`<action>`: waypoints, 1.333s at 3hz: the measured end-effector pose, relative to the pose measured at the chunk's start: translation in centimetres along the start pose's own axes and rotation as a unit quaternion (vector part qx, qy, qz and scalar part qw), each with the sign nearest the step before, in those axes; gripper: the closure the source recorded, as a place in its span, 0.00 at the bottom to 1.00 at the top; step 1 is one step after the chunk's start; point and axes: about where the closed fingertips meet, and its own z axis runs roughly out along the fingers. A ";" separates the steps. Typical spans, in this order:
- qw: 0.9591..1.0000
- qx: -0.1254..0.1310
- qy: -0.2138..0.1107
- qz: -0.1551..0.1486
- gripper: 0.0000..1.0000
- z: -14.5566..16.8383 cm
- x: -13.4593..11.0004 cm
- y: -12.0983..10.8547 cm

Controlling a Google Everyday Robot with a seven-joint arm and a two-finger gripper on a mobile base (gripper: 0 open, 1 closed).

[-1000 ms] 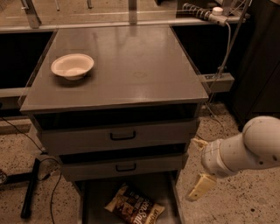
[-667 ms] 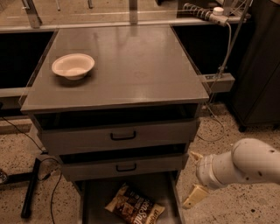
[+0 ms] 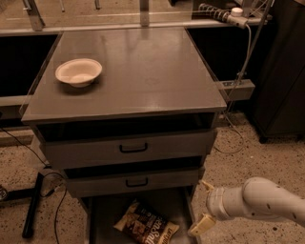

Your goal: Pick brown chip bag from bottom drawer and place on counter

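**Open claw moves down at the right of the drawer, bag lies inside**

The brown chip bag (image 3: 147,225) lies flat on the grey floor of the bottom drawer (image 3: 102,214), which is pulled out far to the front. The bag is turned at a slant, and the bottom edge of the view cuts off its lower part. Nothing lies on top of it.

The gripper (image 3: 204,205) is far below the front right corner of the counter (image 3: 143,71), just beside the right side of the bottom drawer. Its two tan fingers (image 3: 202,225) stand wide apart and hold nothing. It is near the bag but does not touch it. The white arm (image 3: 257,200) comes in from the lower right.

Above the bag, the two shallower drawers with the black handles (image 3: 133,148) are a little open, and the lower of them hangs over the back part of the bottom drawer.

A white bowl (image 3: 78,71) stands on the counter near its left edge, about half way along it. A power strip (image 3: 217,13) with a white cable sits behind the back right corner. On the speckled floor at the left lie a black bar (image 3: 33,205) and thin cables.
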 end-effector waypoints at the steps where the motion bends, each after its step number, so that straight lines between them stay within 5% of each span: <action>1: 0.999 -0.010 -0.013 0.030 0.00 2.3 1.6 0.6; 3: 0.999 -0.008 -0.005 0.032 0.00 4.5 2.0 1.1; 4: 1.000 -0.012 0.001 0.001 0.00 9.6 2.4 1.6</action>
